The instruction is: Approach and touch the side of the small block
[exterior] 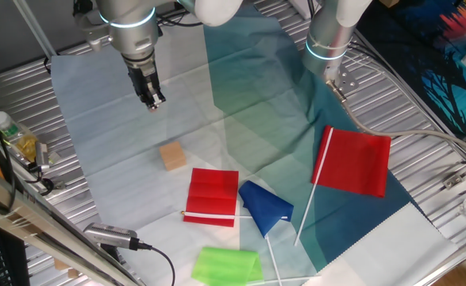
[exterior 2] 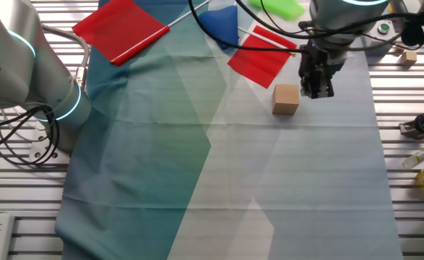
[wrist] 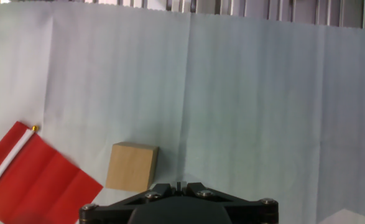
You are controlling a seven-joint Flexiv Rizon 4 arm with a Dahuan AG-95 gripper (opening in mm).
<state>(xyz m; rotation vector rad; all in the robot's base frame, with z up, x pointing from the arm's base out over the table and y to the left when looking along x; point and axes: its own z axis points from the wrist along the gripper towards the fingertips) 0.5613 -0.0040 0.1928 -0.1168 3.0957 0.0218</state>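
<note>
My gripper (exterior: 153, 101) hangs above the pale cloth (exterior: 121, 135) that covers the tabletop (exterior: 26, 87), with its two fingers brought together and nothing between them. In the hand view the fingertips meet at a narrow seam at the bottom edge, so I read the gripper (wrist: 178, 185) as closed and empty.

The small block (exterior: 172, 156) sits on the pale cloth, a plain tan cube standing flat on one face. In one fixed view it lies nearer the camera than my gripper and slightly to the right, clearly apart from the fingers. In the other fixed view the small block (exterior 2: 285, 99) is just left of my gripper (exterior 2: 317, 92), close beside it, but whether they touch there I cannot tell. In the hand view the small block (wrist: 132, 166) shows just left of the fingertips, with a sliver of cloth between.

A small red folded flag (exterior: 212, 196) with a white stick lies near the block on its near right side. Beyond it rest a blue flag (exterior: 264, 205), a green flag (exterior: 226, 264) at the near edge, and a larger red flag (exterior: 356, 160) on the darker teal part of the cloth (exterior: 272, 103).
</note>
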